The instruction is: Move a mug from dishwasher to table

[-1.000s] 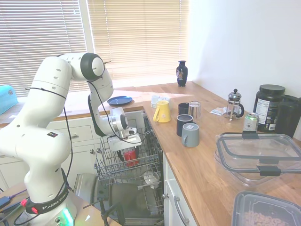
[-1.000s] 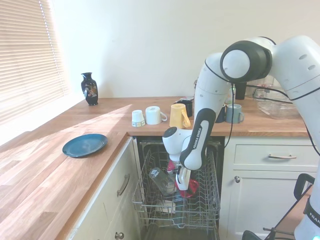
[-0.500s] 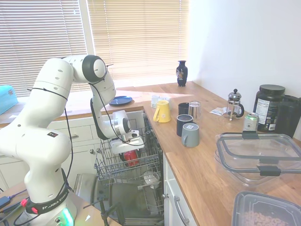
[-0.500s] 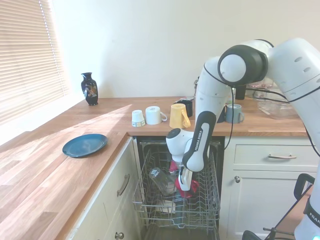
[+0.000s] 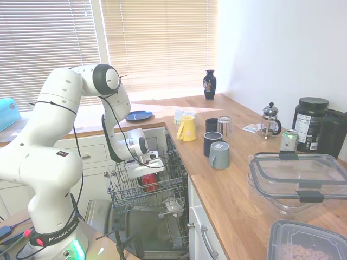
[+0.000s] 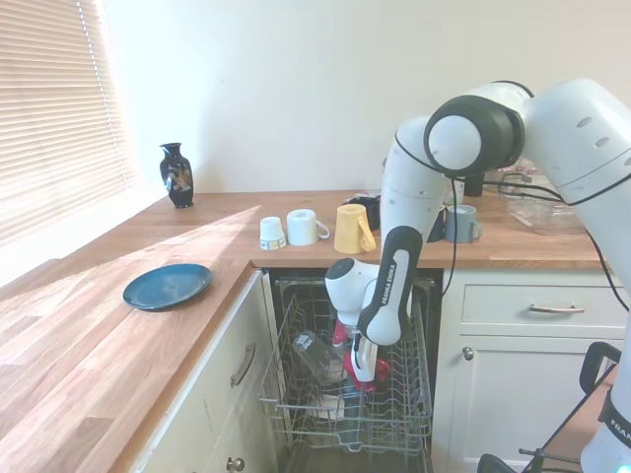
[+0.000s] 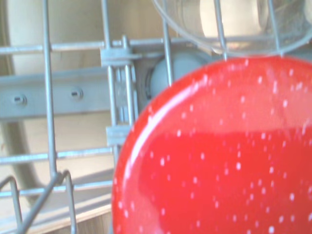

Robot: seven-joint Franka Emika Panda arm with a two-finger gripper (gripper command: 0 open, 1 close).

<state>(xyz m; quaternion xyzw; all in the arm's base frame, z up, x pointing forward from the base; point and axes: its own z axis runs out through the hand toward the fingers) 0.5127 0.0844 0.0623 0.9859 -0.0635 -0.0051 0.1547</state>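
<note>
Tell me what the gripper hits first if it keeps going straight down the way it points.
Most likely the red mug in the dishwasher rack: the gripper sits directly over it; the remaining gap is unclear.
</note>
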